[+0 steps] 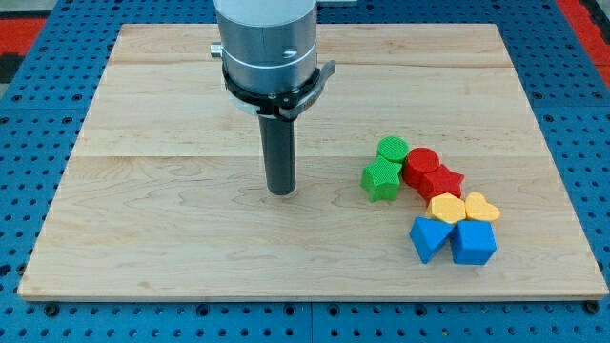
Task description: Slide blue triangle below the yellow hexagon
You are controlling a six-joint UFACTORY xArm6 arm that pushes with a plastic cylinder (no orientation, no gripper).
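The blue triangle (428,237) lies near the view's bottom right, just below and left of the yellow hexagon (446,207) and touching it. A blue cube (474,242) sits against the triangle's right side. My tip (281,191) rests on the board well to the left of the whole cluster, about level with the green star (381,180), touching no block.
A yellow heart (482,208) sits right of the hexagon. A red cylinder (420,166) and a red block (443,181) lie above it. A green cylinder (392,150) sits above the green star. The wooden board (172,229) lies on a blue pegboard.
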